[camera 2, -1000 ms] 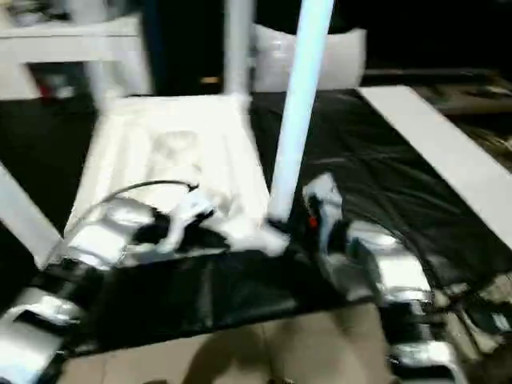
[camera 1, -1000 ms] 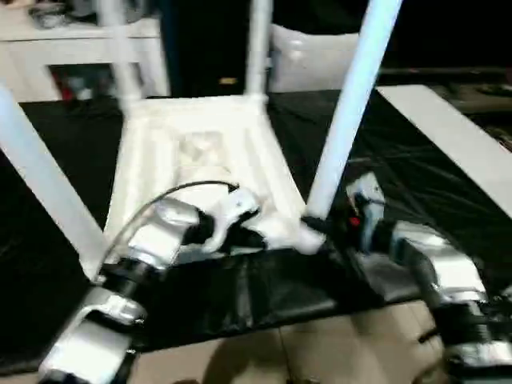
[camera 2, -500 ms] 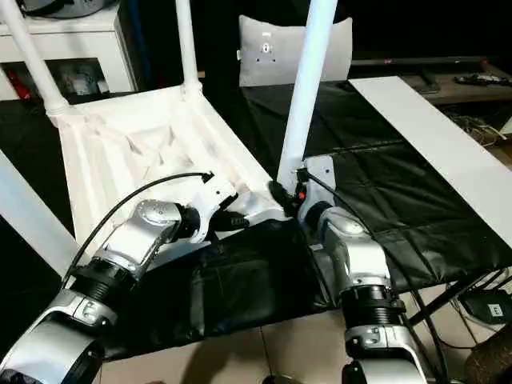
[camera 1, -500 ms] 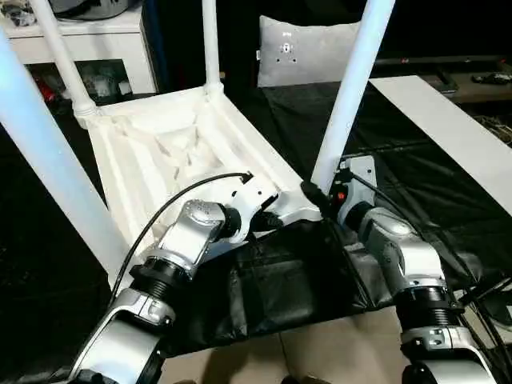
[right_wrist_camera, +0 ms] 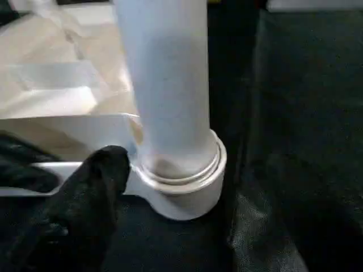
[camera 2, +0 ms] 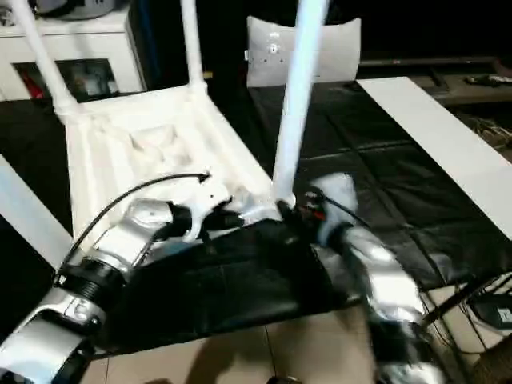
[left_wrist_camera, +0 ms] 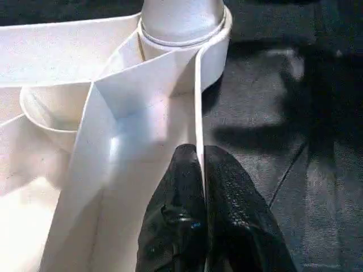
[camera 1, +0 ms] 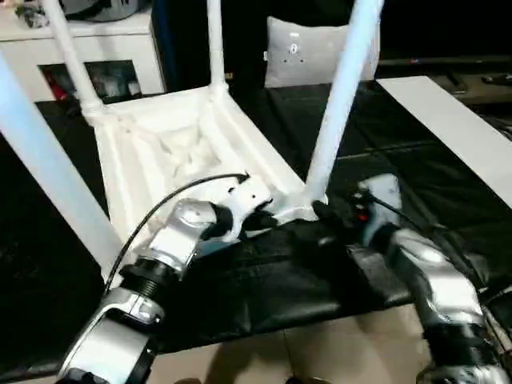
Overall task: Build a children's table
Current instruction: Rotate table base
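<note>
The children's table lies upside down on black cloth, its white ribbed tabletop [camera 1: 184, 144] facing up. All four white legs stand in the corner sockets. The near right leg [camera 1: 336, 104] rises from its round socket [right_wrist_camera: 187, 187]. My left gripper [left_wrist_camera: 199, 164] is shut on the tabletop's thin near rim, just beside that socket. My right gripper [camera 1: 330, 214] sits low at the right of the same socket and is open. One of its black fingers [right_wrist_camera: 93, 192] rests by the collar, with the leg [right_wrist_camera: 167, 85] free of it.
A white cabinet [camera 1: 96, 48] stands behind at the left and a grey cushion [camera 1: 308, 52] behind the table. A long white board [camera 1: 448, 120] lies on the cloth at the right. The cloth's [camera 1: 264, 288] front edge drops to tiled floor [camera 1: 320, 352].
My right gripper has opened and drawn back a little from the base of the near right leg. The left gripper keeps its pinch on the rim. The camera has shifted.
</note>
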